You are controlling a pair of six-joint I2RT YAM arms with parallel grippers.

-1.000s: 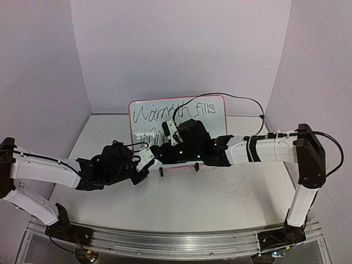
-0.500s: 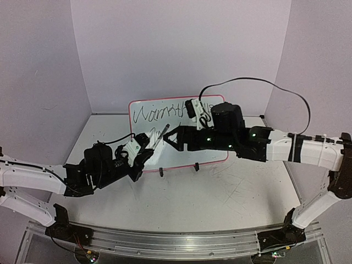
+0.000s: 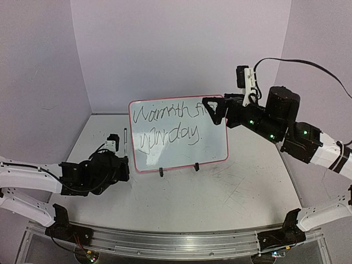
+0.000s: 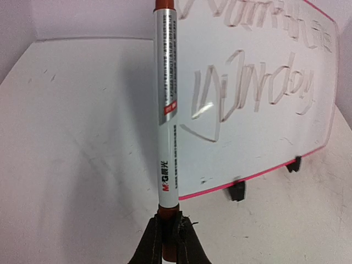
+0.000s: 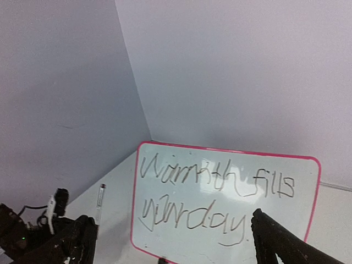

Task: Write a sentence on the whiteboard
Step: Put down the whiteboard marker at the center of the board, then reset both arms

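The whiteboard [image 3: 181,155] stands upright on two black clip feet at the middle of the table, pink frame around it. The sentence [image 3: 168,132] fills two dark cursive lines on it, also readable in the right wrist view [image 5: 214,201]. My left gripper [image 3: 123,159] is low and left of the board, shut on the end of a silver marker [image 4: 166,104] that points up beside the board's left edge. My right gripper [image 3: 214,111] hangs open and empty in the air at the board's upper right corner, covering the end of the top line.
Purple walls [image 3: 176,49] close in the back and both sides. The grey tabletop [image 3: 220,192] is scratched in front of the board. A black cable [image 3: 308,63] loops above the right arm. An aluminium rail [image 3: 176,242] runs along the near edge.
My right gripper has opened and pulled up and to the right, off the board's front. My left arm has drawn back to the left with the marker. Both written lines now show.
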